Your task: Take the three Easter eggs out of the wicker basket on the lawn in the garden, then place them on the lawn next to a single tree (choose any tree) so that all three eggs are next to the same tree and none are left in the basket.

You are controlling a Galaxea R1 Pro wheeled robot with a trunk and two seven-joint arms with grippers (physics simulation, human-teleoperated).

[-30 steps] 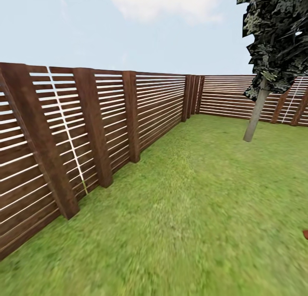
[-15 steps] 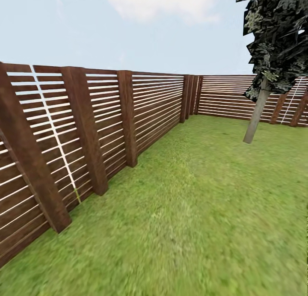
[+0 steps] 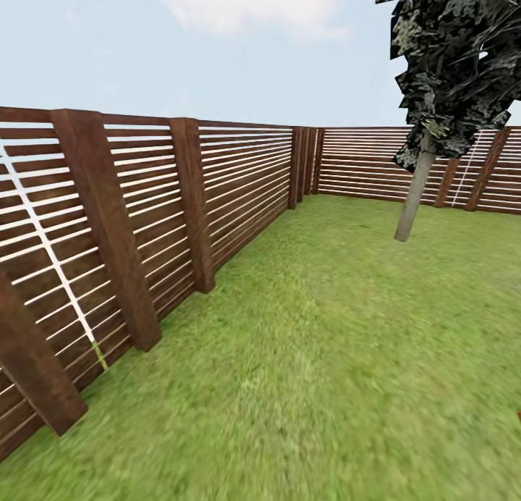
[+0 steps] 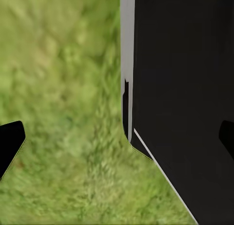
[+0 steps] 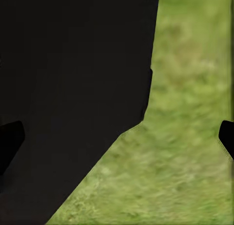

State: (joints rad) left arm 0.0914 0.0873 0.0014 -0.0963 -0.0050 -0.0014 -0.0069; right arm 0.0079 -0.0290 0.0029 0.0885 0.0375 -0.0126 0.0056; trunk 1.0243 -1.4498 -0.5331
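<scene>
The lawn (image 3: 340,356) spreads out ahead as mottled green grass. A tree (image 3: 414,203) with a slim grey trunk and a dark leafy canopy stands on it at the far right, near the back fence. The Easter eggs and the wicker basket are out of view. In the left wrist view my left gripper (image 4: 117,142) is open, its dark fingertips (image 4: 9,143) far apart over grass. My right gripper (image 5: 117,137) is open too, one fingertip (image 5: 227,136) at the frame's edge, nothing held.
A brown slatted wooden fence (image 3: 145,219) runs along the left and meets a back fence (image 3: 362,164) at the far corner. A small reddish-brown sliver (image 3: 517,415) shows at the right edge; I cannot tell what it is. My own dark body (image 5: 73,88) fills part of both wrist views.
The whole head view has shifted: fence posts and tree slid leftward in the picture, so the camera has moved. Nothing on the lawn itself has moved.
</scene>
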